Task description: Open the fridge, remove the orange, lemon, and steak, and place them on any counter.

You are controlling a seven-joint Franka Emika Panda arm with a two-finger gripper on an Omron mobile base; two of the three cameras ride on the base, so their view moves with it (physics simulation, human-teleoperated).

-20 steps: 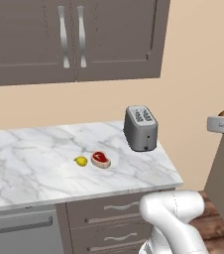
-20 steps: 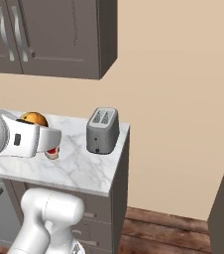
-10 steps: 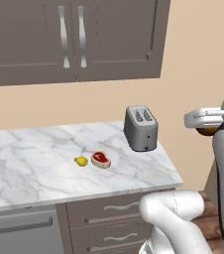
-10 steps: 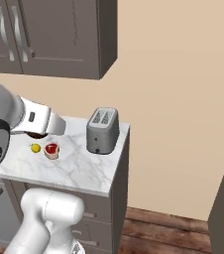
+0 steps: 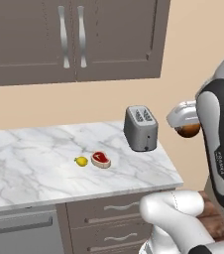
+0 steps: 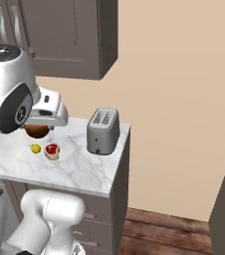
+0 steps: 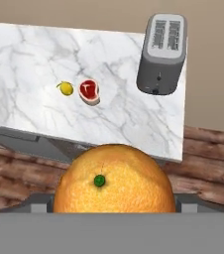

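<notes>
One orange (image 7: 114,179), one lemon (image 5: 82,161), one steak (image 5: 101,159) and one toaster (image 5: 140,128) are in view, with one white marble counter (image 5: 29,168) carrying the last three; the lemon and the steak lie side by side, just apart, on the middle part of the counter, nearer its front edge than the wall, the lemon on the side away from the toaster; the toaster stands upright near the counter's right end, towards the back, well apart from both foods; two dark brown wall cabinet doors (image 5: 74,39) with silver bar handles hang above the counter; drawers (image 5: 109,211) with silver handles sit under its front edge.

The claw (image 5: 187,130) hangs in the air beyond the counter's front edge, higher than the toaster top, with its jaws set wide around the orange; the fruit sits between them, held, its stem dimple facing the hand camera; in the left base view the dark-orange underside shows below the white hand; in the right base view the orange (image 6: 36,131) hangs under the hand above the counter.
</notes>
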